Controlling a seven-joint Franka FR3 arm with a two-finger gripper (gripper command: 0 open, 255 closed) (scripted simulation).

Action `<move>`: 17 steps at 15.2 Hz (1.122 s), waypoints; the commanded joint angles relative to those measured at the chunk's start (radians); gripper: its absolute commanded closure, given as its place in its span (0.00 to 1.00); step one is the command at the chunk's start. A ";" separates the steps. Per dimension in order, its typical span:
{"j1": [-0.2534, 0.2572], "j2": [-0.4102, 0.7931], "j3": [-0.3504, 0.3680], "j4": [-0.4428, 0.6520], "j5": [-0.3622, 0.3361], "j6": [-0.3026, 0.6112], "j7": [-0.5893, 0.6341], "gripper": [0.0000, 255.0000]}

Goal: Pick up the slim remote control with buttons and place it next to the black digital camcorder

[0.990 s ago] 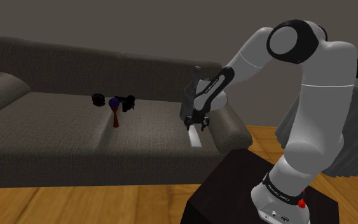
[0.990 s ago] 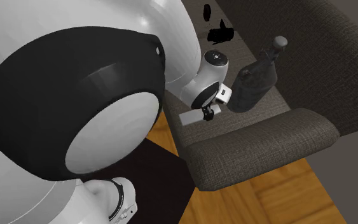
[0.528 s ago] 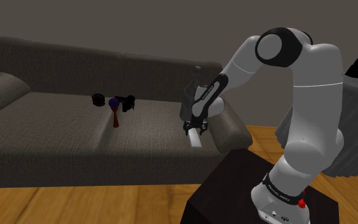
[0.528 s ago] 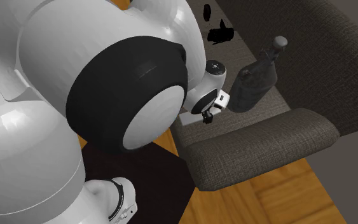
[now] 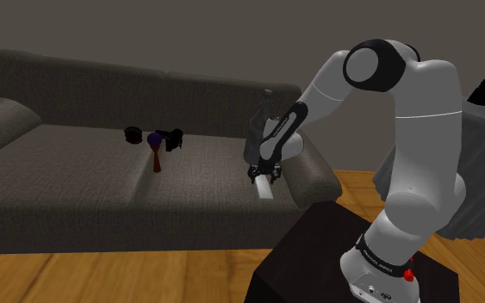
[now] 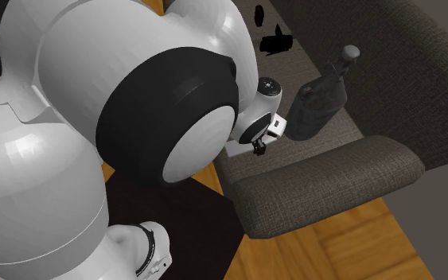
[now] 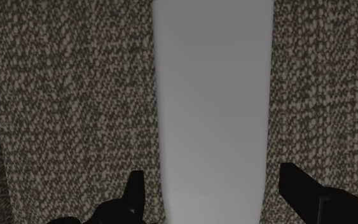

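I see hand (image 7: 212, 173) now lower, fingers (image 7: 298, 188) apart astride remote (image 7: 212, 89), no grip yet. Squeeze next, I reckon. Camcorder (image 5: 173, 138) is at 10 o'clock from it in shoulder view.

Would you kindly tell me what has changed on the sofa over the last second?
The arm folded down, lowering the black end effector around the slim, plain white remote control, mostly in the first half second. Its fingers stand open either side, not touching it. The remote, the small black camcorder and the purple-topped object stayed put on the dark woven sofa.
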 commanded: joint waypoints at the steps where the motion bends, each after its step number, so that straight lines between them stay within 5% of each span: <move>1: 0.000 0.000 0.000 0.000 0.000 0.000 0.000 1.00; 17: 0.001 -0.100 -0.002 -0.024 -0.001 -0.075 0.000 1.00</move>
